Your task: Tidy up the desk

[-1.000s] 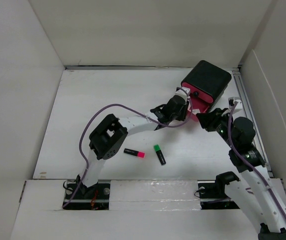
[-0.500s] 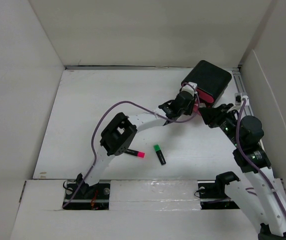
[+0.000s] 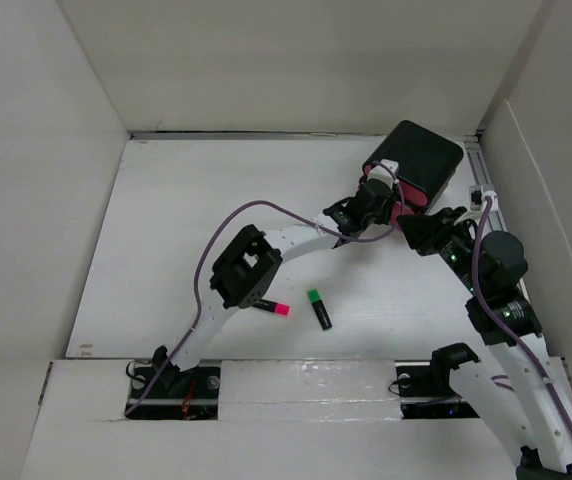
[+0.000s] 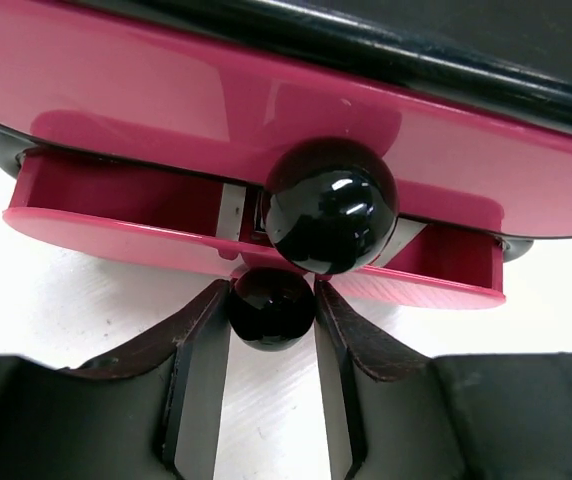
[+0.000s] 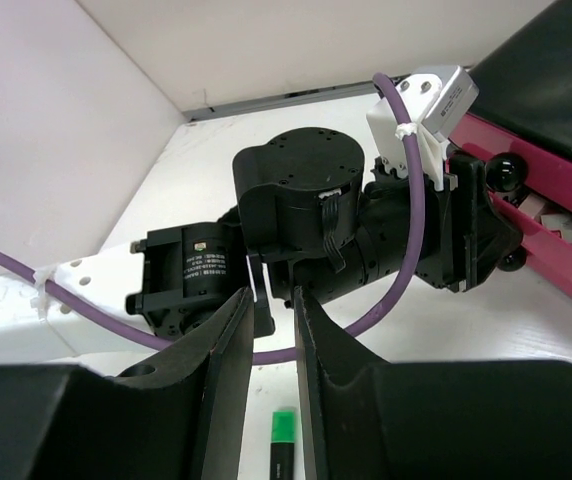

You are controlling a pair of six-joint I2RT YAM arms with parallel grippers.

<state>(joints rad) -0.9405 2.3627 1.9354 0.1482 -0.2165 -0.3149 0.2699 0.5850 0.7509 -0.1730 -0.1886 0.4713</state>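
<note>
In the last second my left gripper has reached further out toward the black box in the far right corner, and now it's right on the lower knob. The jaws are closed down to the width of that knob, and it looks pinched on both sides. The pink drawer it belongs to sits part way out. My guess is I'm working that drawer, but I can't tell which way it's going. My right gripper has risen a bit. It hangs near the left one, nearly closed with only a slit between the jaws, holding nothing.

What that means: drawer first, loose stuff after.

The desk is the big plain white matte top under everything, boxed in by white panels. A pink-capped marker and a green-capped marker lie near each other toward my end, well apart from the box. They probably belong in that drawer, so it's early days.
</note>
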